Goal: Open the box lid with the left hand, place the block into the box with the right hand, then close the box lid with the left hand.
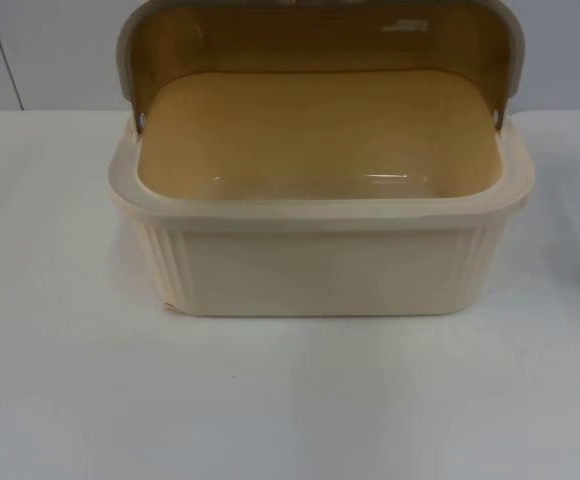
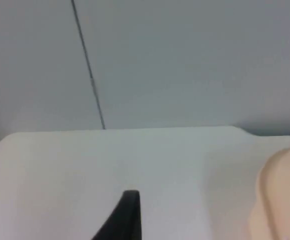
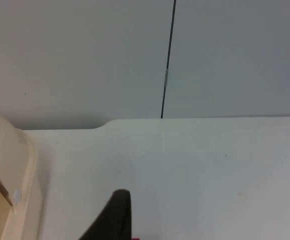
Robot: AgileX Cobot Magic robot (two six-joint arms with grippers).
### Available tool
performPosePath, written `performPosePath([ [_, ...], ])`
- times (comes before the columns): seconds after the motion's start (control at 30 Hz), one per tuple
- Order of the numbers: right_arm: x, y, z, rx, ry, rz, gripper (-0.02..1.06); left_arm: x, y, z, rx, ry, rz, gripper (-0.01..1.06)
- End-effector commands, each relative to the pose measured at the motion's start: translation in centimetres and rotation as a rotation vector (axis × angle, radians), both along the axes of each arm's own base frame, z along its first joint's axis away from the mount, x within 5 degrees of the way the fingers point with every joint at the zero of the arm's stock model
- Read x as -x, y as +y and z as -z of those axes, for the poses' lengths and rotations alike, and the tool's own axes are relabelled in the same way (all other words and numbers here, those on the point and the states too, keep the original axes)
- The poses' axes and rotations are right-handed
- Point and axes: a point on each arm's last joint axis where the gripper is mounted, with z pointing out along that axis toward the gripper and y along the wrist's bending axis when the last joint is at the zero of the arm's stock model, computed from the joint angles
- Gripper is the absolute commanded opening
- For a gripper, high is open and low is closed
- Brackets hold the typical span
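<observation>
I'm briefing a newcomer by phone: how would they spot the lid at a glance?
Start at the white table, where a cream ribbed box stands in the middle. The lid is the brownish opaque cover swung up behind the box's opening, hinged at its two back corners. Its darker amber tint sets it apart from the pale box.

Item 1. Left gripper (image 2: 125, 216), seen from the left wrist.
- Colour: plain black throughout, matte finish.
- Shape: one slanted wedge, broad at the base and narrowing to the tip.
- Tip: cut off flat and square.
- Edges: one side runs nearly straight, the other slopes away in a long diagonal.

Item 2. Right gripper (image 3: 113, 216), seen from the right wrist.
- Colour: the same plain matte black.
- Shape: one wedge of like build, broad at the base and narrow at the tip.
- Tip: rounded over, softer than item 1.
- Edges: one side close to straight, the other a long sloping diagonal.
</observation>
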Motion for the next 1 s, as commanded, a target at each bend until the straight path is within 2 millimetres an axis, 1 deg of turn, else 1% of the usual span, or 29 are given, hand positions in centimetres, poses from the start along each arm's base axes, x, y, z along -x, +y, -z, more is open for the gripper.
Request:
performPosePath([
  [0.0, 0.2, 0.0, -0.2, 0.002, -0.003, 0.001, 1.04, 1.1, -0.2, -1.1, 0.038, -0.036, 0.011, 1.02],
  [0.07, 0.2, 0.0, -0.1, 0.002, 0.010, 0.005, 1.04, 2.6, -0.1, -2.4, 0.024, -0.089, 0.024, 1.02],
  [0.13, 0.2, -0.1, -0.1, 0.002, 0.017, 0.007, 1.04, 4.7, 0.0, -4.1, 0.016, -0.157, 0.028, 1.02],
  [0.17, 0.2, -0.1, -0.1, 0.002, 0.017, 0.007, 1.04, 4.7, 0.0, -4.1, 0.016, -0.157, 0.028, 1.02],
  [0.3, 0.2, 0.0, -0.1, -0.005, 0.010, 0.008, 1.04, 8.9, 0.3, -7.1, -0.018, -0.306, 0.040, 1.02],
  [0.37, 0.2, 0.0, -0.2, -0.016, 0.000, 0.010, 1.04, 10.7, 0.5, -8.1, -0.074, -0.360, 0.053, 1.02],
  [0.43, 0.1, 0.0, -0.2, -0.024, -0.017, 0.007, 1.04, 11.6, 0.5, -8.6, -0.071, -0.394, 0.051, 1.02],
  [0.53, -0.3, 0.2, 0.3, -0.039, -0.039, 0.001, 1.04, 12.0, 0.6, -8.8, -0.036, -0.404, 0.040, 1.02],
  [0.6, -1.2, 0.3, 1.2, -0.053, -0.027, -0.001, 1.04, 11.7, 0.5, -8.4, -0.037, -0.380, 0.041, 1.02],
  [0.67, -2.6, 0.4, 2.3, -0.051, 0.018, -0.002, 1.04, 11.3, 0.5, -8.1, -0.038, -0.362, 0.041, 1.02],
  [0.7, -2.6, 0.4, 2.3, -0.051, 0.018, -0.002, 1.04, 11.3, 0.5, -8.1, -0.038, -0.362, 0.041, 1.02],
  [0.8, -5.2, 0.8, 3.8, -0.047, 0.058, -0.017, 1.04, 10.9, 0.5, -7.6, -0.038, -0.366, 0.041, 1.02],
  [0.87, -7.2, 1.0, 5.4, -0.057, 0.100, -0.018, 1.04, 10.8, 0.5, -7.4, -0.038, -0.361, 0.041, 1.02],
  [0.9, -7.2, 1.0, 5.4, -0.057, 0.100, -0.018, 1.04, 10.8, 0.5, -7.4, -0.038, -0.361, 0.041, 1.02],
  [0.97, -8.9, 1.2, 7.0, -0.076, 0.146, -0.010, 1.04, 10.8, 0.5, -7.4, -0.038, -0.361, 0.041, 1.02],
])
